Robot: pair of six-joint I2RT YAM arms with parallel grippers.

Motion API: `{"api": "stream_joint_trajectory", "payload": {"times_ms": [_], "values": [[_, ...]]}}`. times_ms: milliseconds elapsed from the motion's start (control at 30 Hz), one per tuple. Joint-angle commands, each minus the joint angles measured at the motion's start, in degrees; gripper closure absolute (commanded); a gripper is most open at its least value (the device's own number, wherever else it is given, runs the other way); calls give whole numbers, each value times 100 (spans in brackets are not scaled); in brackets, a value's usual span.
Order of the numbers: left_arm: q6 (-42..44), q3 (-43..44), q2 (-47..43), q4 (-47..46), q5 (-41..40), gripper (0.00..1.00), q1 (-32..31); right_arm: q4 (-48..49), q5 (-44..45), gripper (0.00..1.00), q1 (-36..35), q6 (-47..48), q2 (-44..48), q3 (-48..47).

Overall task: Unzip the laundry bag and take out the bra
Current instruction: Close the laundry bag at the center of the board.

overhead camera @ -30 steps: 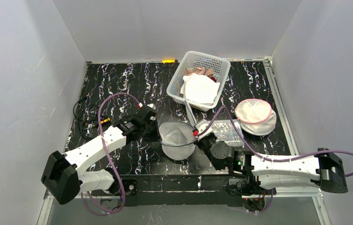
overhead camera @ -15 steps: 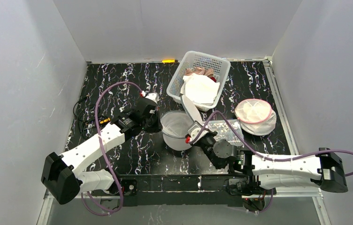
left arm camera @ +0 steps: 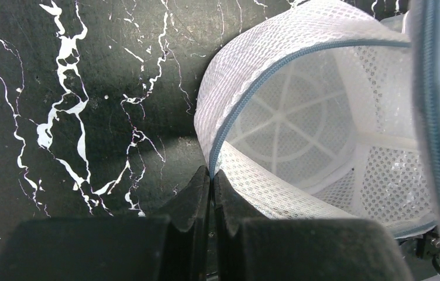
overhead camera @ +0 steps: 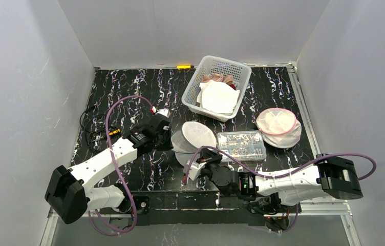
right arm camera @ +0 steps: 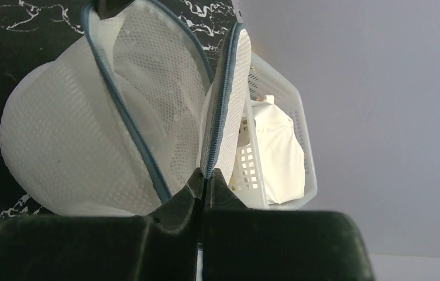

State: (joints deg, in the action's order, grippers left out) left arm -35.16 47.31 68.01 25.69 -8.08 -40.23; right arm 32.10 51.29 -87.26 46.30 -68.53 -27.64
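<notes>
At 9 o'clock on the marbled black table [overhead camera: 129, 87], my left gripper [left arm camera: 210, 177] is pinched tight on the rim of the white mesh laundry bag [overhead camera: 194, 134], right where the blue zip [left arm camera: 253, 82] meets the fingertips. The bag lies at the table's centre, partly unzipped. Through the left wrist camera I see into it: mesh walls and white ribs. The far side is cut off by the frame, and I cannot make out the bra in there.

At the bag's 6 o'clock my right gripper [right arm camera: 204, 178] is clamped narrow on the zip edge of the round lid flap, which stands tilted up from the body. From above, its fingers are hidden under the wrist and cable. Through the gap the right wrist camera shows pale folds that I cannot identify.

Just beside the bag at 3 o'clock sits a clear box [overhead camera: 241, 145] whose contents are too small to read. At 12 o'clock is a white basket [overhead camera: 237, 72] holding white cloth [overhead camera: 216, 97], with something pinkish half buried behind it. Farther toward 3 o'clock lies a second, pink-rimmed mesh bag [overhead camera: 278, 127].
</notes>
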Motion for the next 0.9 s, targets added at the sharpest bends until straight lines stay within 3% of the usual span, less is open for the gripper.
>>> {"api": "stream_joint_trajectory", "payload": {"times_ms": [0,233,300,467,567,867], "values": [[-44,2,-205,59,-102,100,46,581,81,99,-246,311,-37,93],[-141,114,-299,235,114,97,68,448,-3,99,-618,230,-95,214],[-171,148,-432,343,159,89,74,447,-29,99,-624,169,-141,215],[-294,241,-820,708,196,58,77,571,55,99,-624,147,-338,209],[-350,312,-1059,1054,105,49,76,653,134,99,-624,153,-445,222],[-743,419,-1609,934,584,46,85,946,221,99,-620,234,-600,233]]}}
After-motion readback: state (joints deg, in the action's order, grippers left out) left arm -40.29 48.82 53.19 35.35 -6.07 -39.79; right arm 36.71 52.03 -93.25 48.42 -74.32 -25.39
